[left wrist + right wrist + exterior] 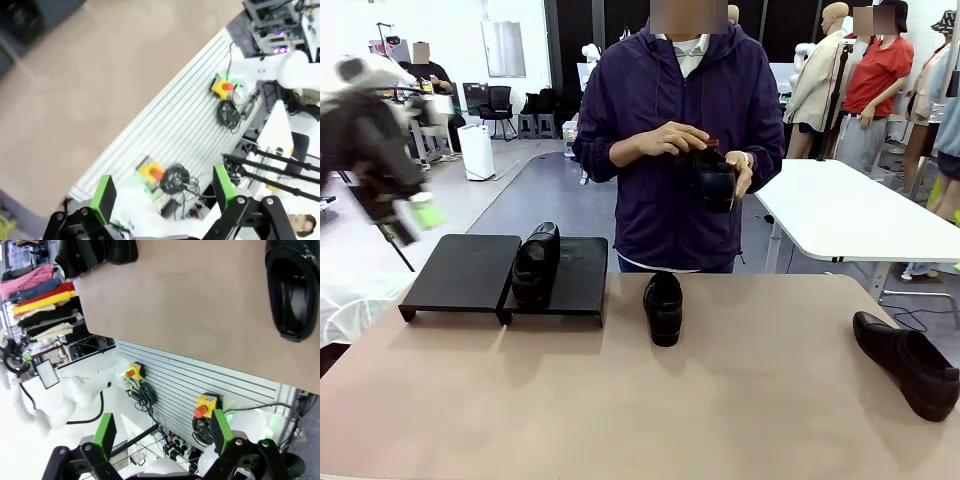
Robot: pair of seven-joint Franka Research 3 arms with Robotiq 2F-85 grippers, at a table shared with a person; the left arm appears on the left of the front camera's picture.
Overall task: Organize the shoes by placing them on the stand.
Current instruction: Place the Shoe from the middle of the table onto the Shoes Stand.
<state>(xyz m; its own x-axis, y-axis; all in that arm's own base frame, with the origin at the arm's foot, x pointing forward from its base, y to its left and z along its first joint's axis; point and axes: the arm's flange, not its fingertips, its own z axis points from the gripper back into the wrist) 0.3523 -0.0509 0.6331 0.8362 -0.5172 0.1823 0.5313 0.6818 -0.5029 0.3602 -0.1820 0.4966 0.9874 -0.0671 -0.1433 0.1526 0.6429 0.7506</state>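
1 shoe (pixel 535 265) lies on the right panel of the stand (pixel 460 275). A 2nd shoe (pixel 663 307) sits mid-table (pixel 620 400), a 3rd shoe (pixel 910 365) near right, and a 4th shoe (pixel 715 180) in the person's hands (pixel 665 140). The left gripper (pixel 164 176), raised at the left, and the right gripper (pixel 162 415) are both spread, empty.

A robotics lab is indicated: yellow emergency-stop boxes (pixel 223 86) and cables (pixel 228 113) are fixed to a slotted aluminium base (pixel 170 140). A white worktable (pixel 850 210) is seen at two o'clock, office chairs (pixel 500 103) at eleven.
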